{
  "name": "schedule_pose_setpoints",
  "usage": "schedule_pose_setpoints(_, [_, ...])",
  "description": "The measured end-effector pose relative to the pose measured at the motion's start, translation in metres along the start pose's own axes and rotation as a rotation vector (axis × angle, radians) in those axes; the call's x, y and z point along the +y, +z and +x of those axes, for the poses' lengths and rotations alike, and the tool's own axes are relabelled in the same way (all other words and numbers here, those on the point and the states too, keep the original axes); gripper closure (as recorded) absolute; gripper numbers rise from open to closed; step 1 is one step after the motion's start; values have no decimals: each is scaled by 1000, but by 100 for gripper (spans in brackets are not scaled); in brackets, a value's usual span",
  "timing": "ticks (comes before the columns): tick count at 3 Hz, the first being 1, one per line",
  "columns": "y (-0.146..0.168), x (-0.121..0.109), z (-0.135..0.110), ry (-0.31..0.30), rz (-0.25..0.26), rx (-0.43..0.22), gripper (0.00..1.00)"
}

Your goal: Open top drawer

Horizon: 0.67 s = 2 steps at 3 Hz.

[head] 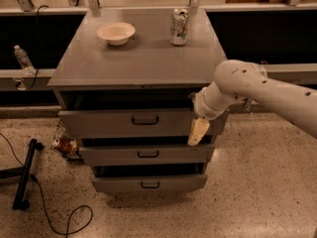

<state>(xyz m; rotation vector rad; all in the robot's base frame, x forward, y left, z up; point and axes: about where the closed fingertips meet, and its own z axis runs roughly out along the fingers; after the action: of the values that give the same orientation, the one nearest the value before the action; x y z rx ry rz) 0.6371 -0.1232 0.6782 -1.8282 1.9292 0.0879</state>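
the top drawer (pixel 99 123) sits right under the grey cabinet top (pixel 138 63), the tallest and widest of three fronts. it looks to be standing a little way out, with a dark strip of open box showing above its front edge. sheet metal on runners, i'd judge: stiff, not fragile, probably light unless it's loaded, and likely to slide straight if pulled evenly. the sensible place to take it is the small black handle (pixel 145 120) in the middle of the front; a pull at one end could make it rack and bind. the gripper (pixel 198 132) isn't there, though — it hangs pointing downward at the drawer's right end, against or just in front of the front panel, with the pale arm (pixel 257 86) reaching in from the right. whether the gripper is spread or closed i cannot tell, nor whether it is hooked on the drawer's edge or merely beside it — the wrist covers that corner. what's inside the drawer is lost in shadow. the bowl (pixel 116 32) and the can (pixel 179 27) on top stand well back from the front, so a smooth pull shouldn't trouble them, though a jerk might tip the can.
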Motion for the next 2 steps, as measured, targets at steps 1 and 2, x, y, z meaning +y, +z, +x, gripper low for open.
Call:
schedule_pose_setpoints(1, [14,-5,6,4,-20,6,15])
schedule_pose_setpoints(2, [21,-5,8,-5,-45,6,39])
